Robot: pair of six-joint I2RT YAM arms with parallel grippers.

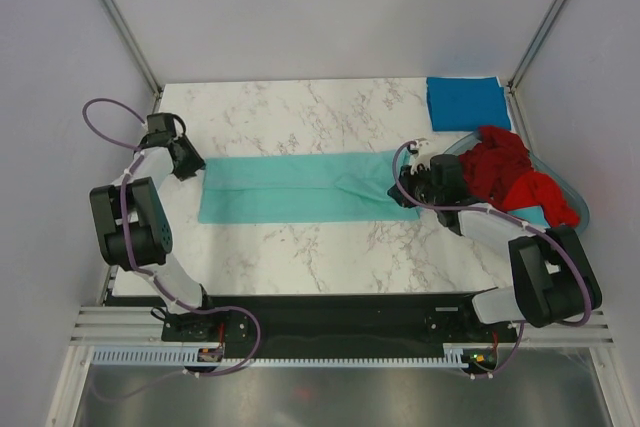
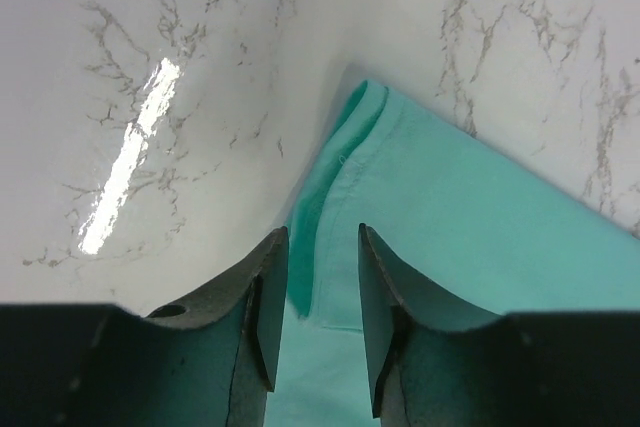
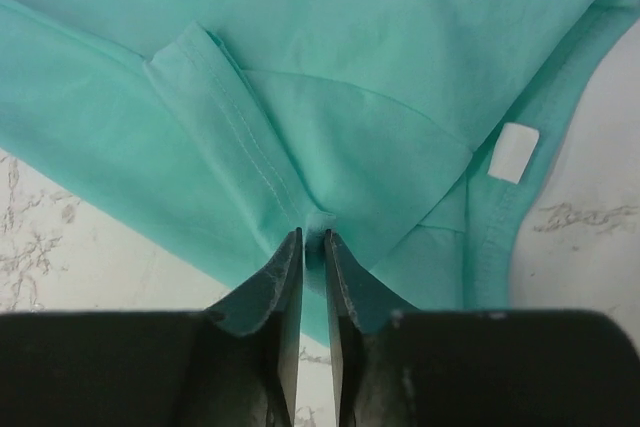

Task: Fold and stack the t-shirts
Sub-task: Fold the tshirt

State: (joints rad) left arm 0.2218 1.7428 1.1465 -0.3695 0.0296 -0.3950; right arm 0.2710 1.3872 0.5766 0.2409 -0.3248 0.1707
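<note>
Wrist views show left gripper (image 2: 320, 247) parted astride the hem of light teal-green cotton t-shirt (image 2: 470, 217), right gripper (image 3: 312, 239) almost closed at a pucker (grip unclear); overhead adds crumpled red cotton t-shirts (image 1: 505, 172).

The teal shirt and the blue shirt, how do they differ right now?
The teal shirt is light green-blue, the blue shirt a deeper blue. The teal shirt lies as a long strip across the middle of the table; the blue shirt is a compact folded rectangle at the far right corner. Both lie flat on the marble top.
</note>
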